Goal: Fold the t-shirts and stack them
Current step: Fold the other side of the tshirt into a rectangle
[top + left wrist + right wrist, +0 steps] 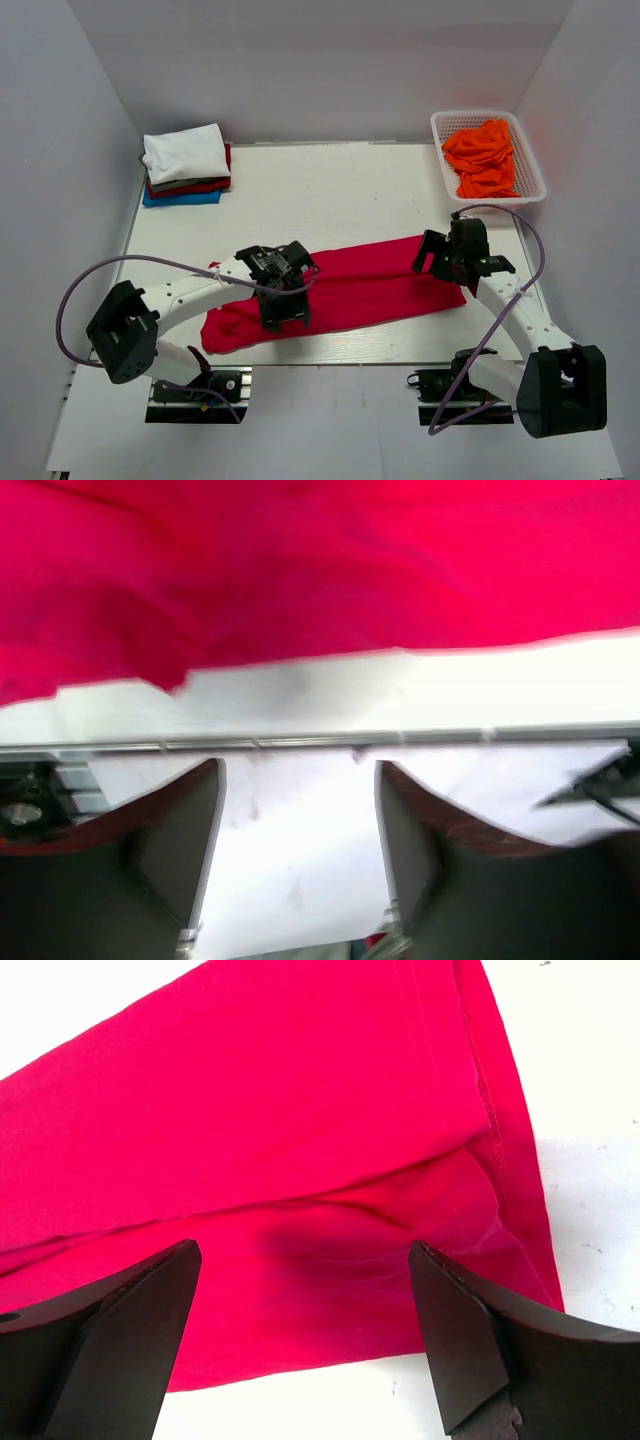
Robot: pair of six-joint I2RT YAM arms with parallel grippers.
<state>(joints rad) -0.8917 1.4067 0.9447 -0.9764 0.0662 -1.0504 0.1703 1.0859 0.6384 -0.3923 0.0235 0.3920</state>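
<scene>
Crimson t-shirt (350, 290): it lies flat on the counter (330, 190) as one long band. It runs from near the front-left edge up toward the right. It looks narrowed lengthwise already, and in the right wrist view the stitched hem end shows more than one layer.

Left pincer (287, 310): it sits low over the near edge of the band, left of its middle. Your wrist view shows the jaws parted with only bare counter between them and the cloth edge just beyond. So it is open and holding nothing. That view is blurred, so I cannot tell whether a fingertip touches fabric.

Right pincer (440, 262): it is spread fully and hovering over the hem end, with both fingers above the cloth. Nothing is gripped. Hovering over the cloth like this seems meant to take both layers in a single pinch.

Judgement: the band is laid long so the next fold can be crosswise, with one end carried over the other. Expect a loose under-layer to slip if you pinch only the top.

Folded stack (187, 165): it sits at the far-left corner, white on top, dark red and blue beneath. It is well apart from the work area, presumably the destination.

Basket (500, 199): it stands at the far right and holds the crumpled orange shirts (482, 158), not yet folded.
</scene>
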